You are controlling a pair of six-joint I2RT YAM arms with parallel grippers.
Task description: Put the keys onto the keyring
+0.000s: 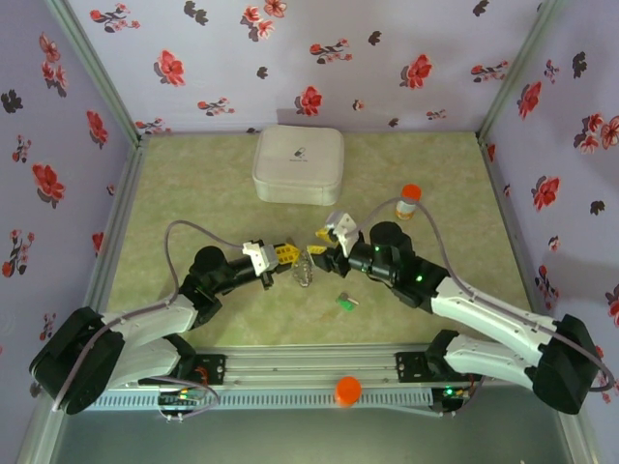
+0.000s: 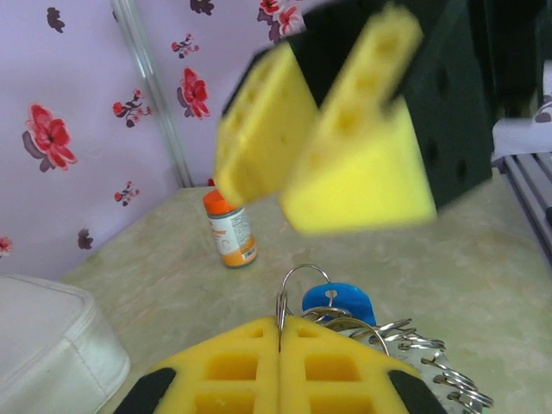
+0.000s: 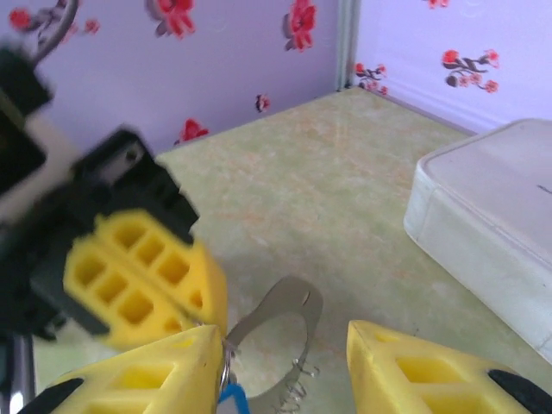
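Yellow-fingered left gripper [image 2: 279,332] pinches the keyring [image 1: 303,272]; right gripper [image 3: 285,341] spread beside it

Counting now: two keys, one blue key [image 2: 338,302] and one green key [image 1: 345,302]. One keyring [image 1: 303,271]. One case [image 1: 297,164], one bottle [image 1: 410,201]. Two grippers: left gripper [image 1: 286,253], right gripper [image 1: 317,242]. One orange knob [image 1: 347,390].
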